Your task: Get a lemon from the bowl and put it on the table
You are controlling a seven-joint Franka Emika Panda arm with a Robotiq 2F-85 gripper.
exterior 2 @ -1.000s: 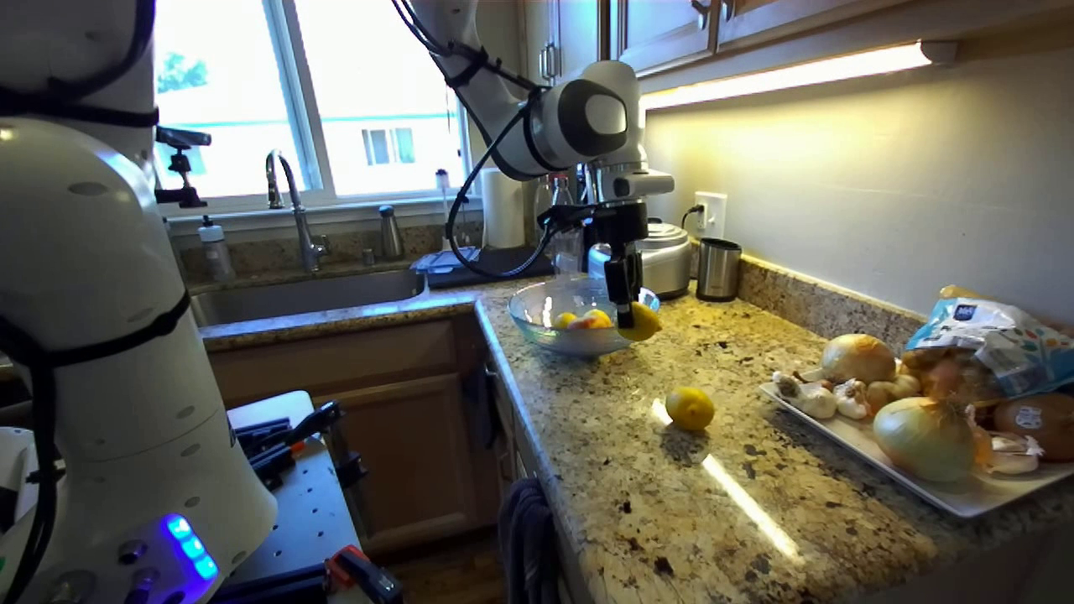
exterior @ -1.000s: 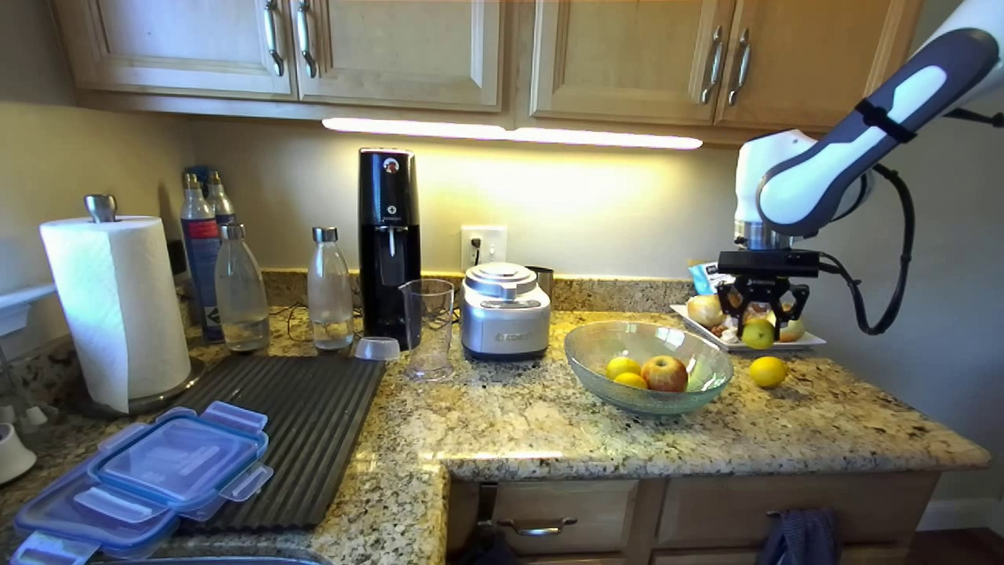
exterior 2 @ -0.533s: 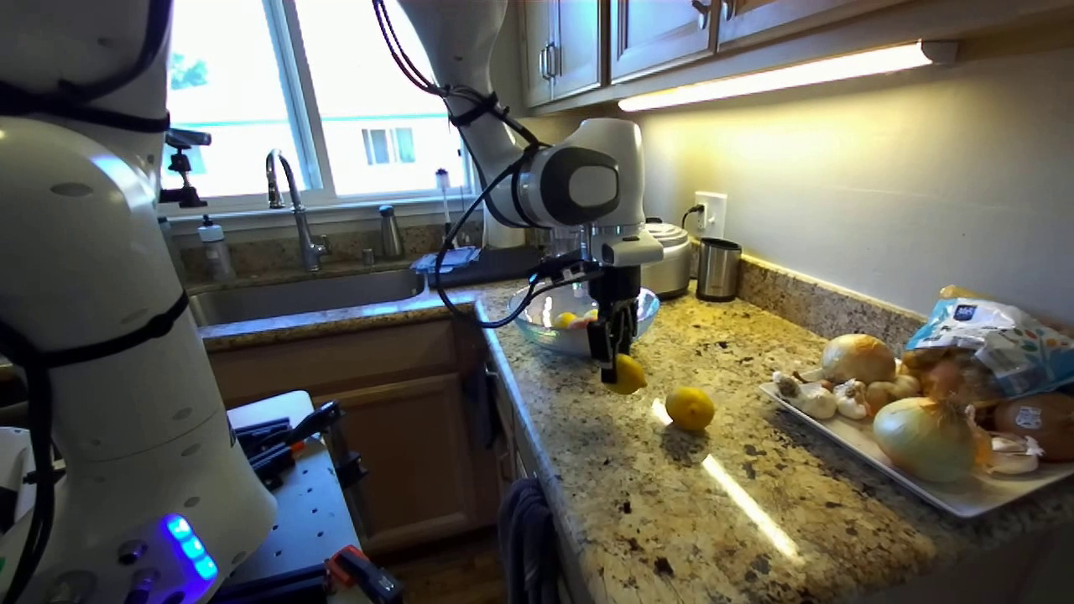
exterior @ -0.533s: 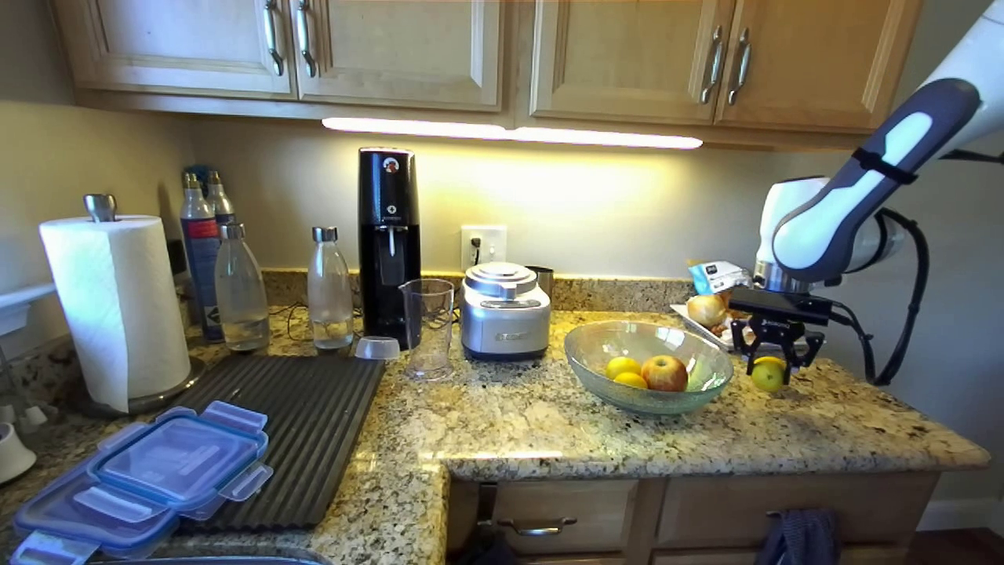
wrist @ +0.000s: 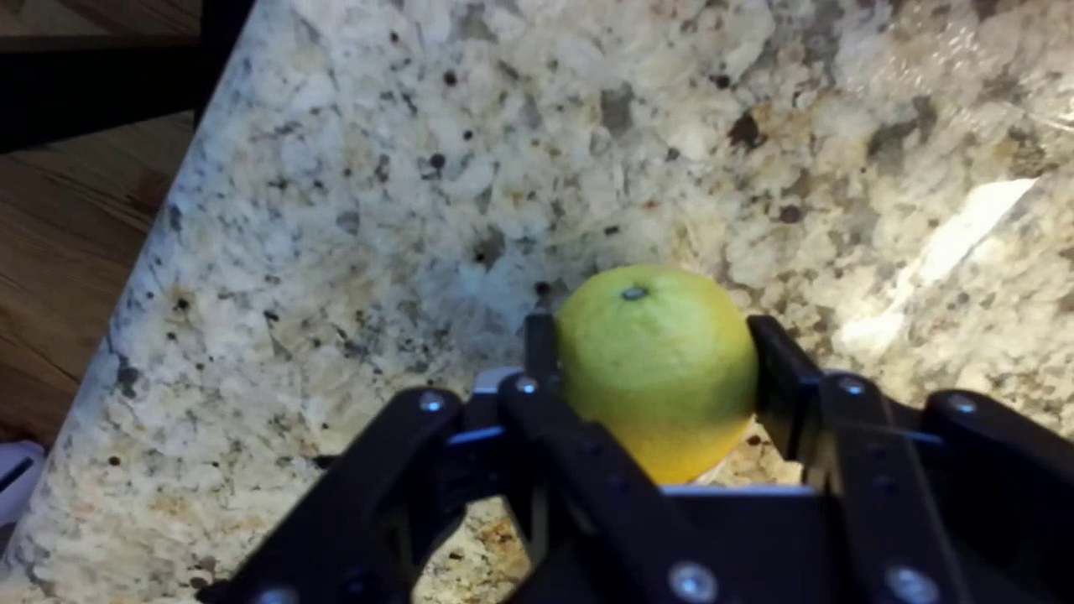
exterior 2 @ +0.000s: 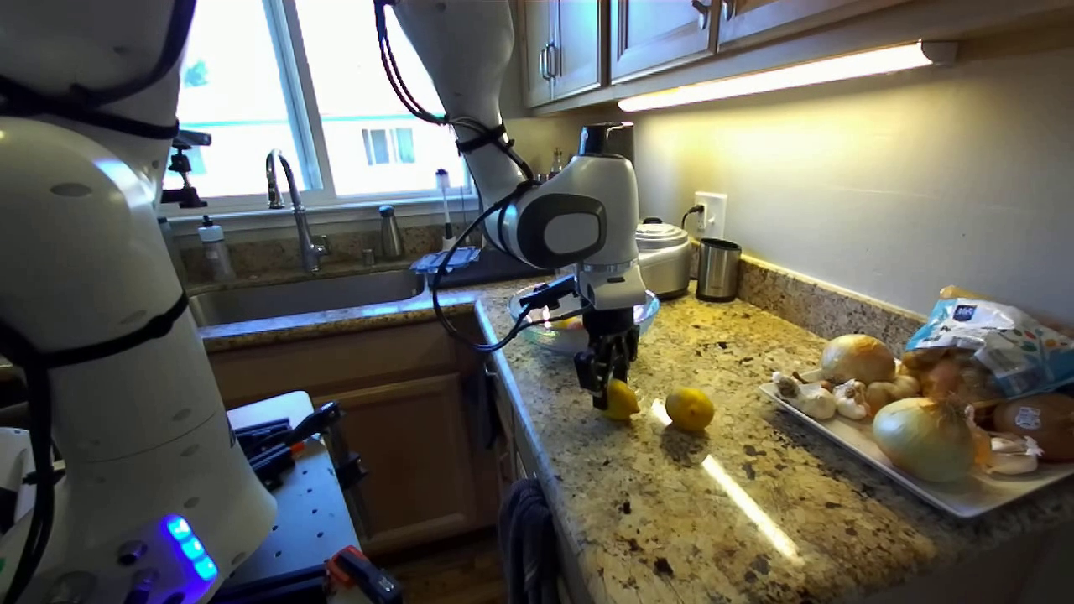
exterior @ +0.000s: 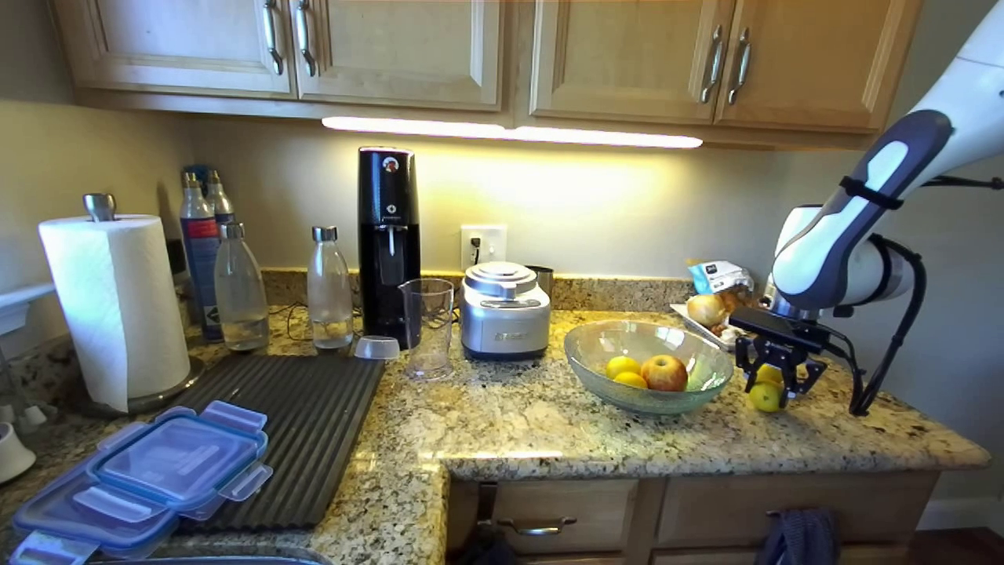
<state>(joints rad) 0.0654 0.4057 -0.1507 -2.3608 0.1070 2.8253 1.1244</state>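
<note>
Yellow-green lemon [wrist: 659, 377] grasped by gripper [wrist: 650, 335], fingers [wrist: 780, 377] pressed on 2 sides. Held near glass bowl [exterior: 659, 401], outside it, down at granite countertop [exterior: 549, 428]; touching countertop or not, can't tell. Loose lemon [exterior 2: 690, 408] on countertop, also outside bowl, near held lemon. Inside bowl: 2 lemons [exterior: 623, 366], 1 red apple [exterior: 664, 373]. Silver appliance [exterior: 506, 322] near bowl. White plate [exterior 2: 847, 428] well apart from bowl, bearing onions [exterior 2: 923, 440], garlic [exterior 2: 814, 401]. Black ribbed mat [exterior: 321, 424] well apart from bowl, on side away from gripper.
</note>
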